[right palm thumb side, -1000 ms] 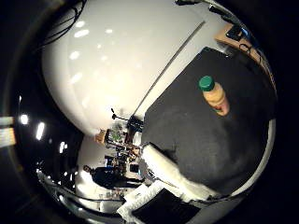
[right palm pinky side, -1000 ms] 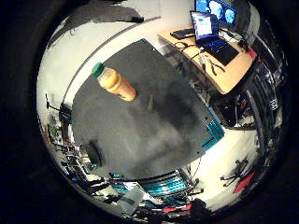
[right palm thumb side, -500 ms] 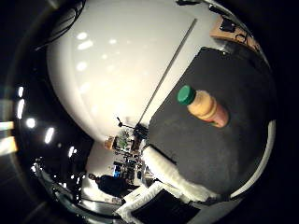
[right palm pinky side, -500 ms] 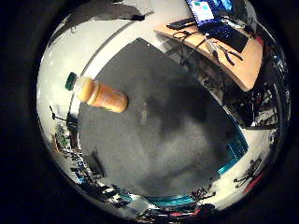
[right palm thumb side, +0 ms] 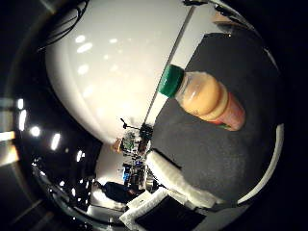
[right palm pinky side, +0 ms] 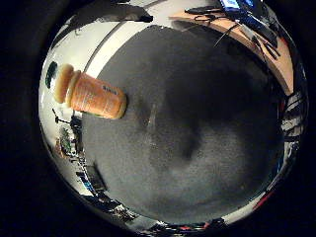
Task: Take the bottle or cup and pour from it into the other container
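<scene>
An orange juice bottle (right palm pinky side: 91, 94) with a green cap stands on a dark grey table (right palm pinky side: 188, 118) near its edge. The right thumb side palm view shows the same bottle (right palm thumb side: 207, 99) large, with its green cap (right palm thumb side: 171, 80) and pale orange body. A white part of my hand (right palm thumb side: 178, 181) reaches in at that view's edge. The fingers do not show, so I cannot tell how they stand.
A wooden desk (right palm pinky side: 272, 44) with a laptop stands beyond the table's far side. Shelves with small clutter (right palm thumb side: 130, 168) stand on the pale floor beside the table.
The bottle has grown much larger in the two palm views and the dark table now fills more of them: the palm has come closer to the bottle.
</scene>
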You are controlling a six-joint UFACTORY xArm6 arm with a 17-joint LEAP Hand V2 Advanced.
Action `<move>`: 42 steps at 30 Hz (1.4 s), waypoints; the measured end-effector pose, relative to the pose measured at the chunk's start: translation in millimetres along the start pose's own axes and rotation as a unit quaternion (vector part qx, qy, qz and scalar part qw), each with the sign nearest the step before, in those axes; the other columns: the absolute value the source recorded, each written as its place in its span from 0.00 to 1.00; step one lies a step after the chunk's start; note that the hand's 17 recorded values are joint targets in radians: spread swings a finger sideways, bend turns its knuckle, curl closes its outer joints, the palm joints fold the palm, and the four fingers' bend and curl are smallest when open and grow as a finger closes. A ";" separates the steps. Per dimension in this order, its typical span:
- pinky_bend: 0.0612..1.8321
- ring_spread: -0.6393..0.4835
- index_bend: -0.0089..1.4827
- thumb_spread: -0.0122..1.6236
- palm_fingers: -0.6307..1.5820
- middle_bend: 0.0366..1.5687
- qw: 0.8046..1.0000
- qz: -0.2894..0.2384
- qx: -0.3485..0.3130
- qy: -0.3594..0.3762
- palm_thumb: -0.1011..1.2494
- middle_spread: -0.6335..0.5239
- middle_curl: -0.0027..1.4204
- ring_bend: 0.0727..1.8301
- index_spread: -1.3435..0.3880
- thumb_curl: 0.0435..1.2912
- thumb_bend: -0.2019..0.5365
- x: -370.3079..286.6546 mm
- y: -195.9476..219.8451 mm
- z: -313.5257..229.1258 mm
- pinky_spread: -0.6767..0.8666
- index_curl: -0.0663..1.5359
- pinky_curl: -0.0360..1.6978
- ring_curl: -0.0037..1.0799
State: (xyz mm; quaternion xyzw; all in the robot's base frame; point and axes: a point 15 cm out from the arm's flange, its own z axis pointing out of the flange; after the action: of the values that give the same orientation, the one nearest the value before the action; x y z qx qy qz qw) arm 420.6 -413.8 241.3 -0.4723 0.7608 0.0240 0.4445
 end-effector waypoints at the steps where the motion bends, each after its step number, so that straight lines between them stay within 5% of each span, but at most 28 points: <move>1: 0.50 0.74 0.11 0.67 0.34 0.18 1.000 0.001 -0.003 -0.002 0.40 0.66 0.24 0.26 0.68 0.20 0.24 1.1 1.0 5.0 0.73 0.22 0.02 0.20; 18: 0.48 0.73 0.12 0.67 0.39 0.21 1.000 -0.007 -0.012 -0.013 0.43 0.63 0.25 0.30 0.69 0.21 0.25 -9.7 -4.3 34.8 0.72 0.22 0.02 0.21; 42: 0.50 0.55 0.16 0.66 0.56 0.36 0.996 -0.053 -0.058 -0.044 0.54 0.52 0.30 0.49 0.66 0.25 0.25 -54.0 5.5 87.2 0.53 0.29 0.01 0.23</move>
State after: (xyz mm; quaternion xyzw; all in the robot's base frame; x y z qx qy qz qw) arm 482.2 -333.3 224.3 -0.5351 0.7120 0.0655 0.4499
